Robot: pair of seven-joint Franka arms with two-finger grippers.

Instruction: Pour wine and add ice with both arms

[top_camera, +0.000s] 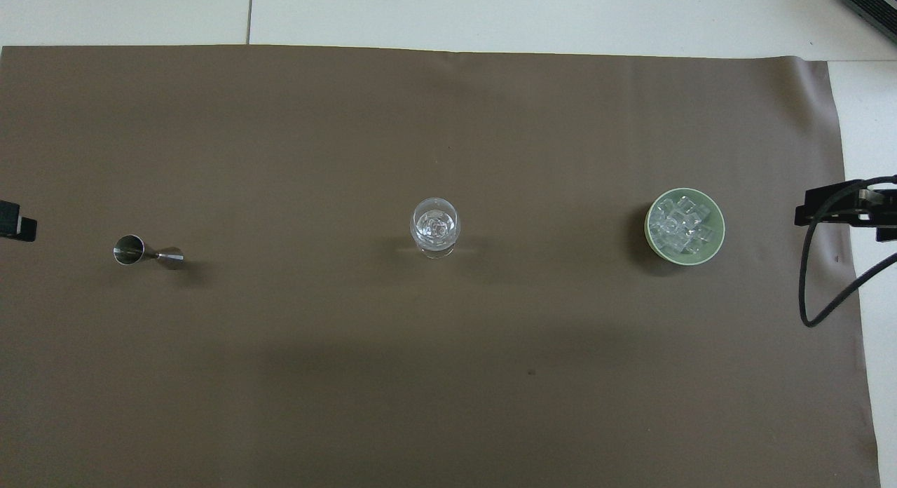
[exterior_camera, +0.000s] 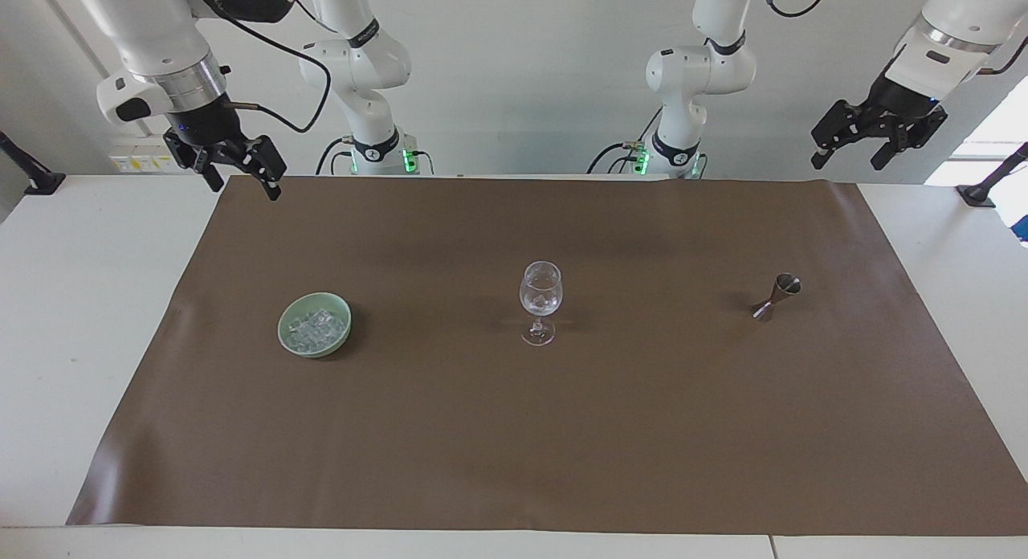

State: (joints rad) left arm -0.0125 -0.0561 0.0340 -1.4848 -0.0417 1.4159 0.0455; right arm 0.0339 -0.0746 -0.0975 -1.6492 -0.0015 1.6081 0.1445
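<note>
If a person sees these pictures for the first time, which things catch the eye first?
A wine glass stands upright mid-mat, between a green bowl of ice toward the right arm's end and a steel jigger toward the left arm's end. The right pincer and left pincer hang open and empty over the middle of the mat's two short ends.
</note>
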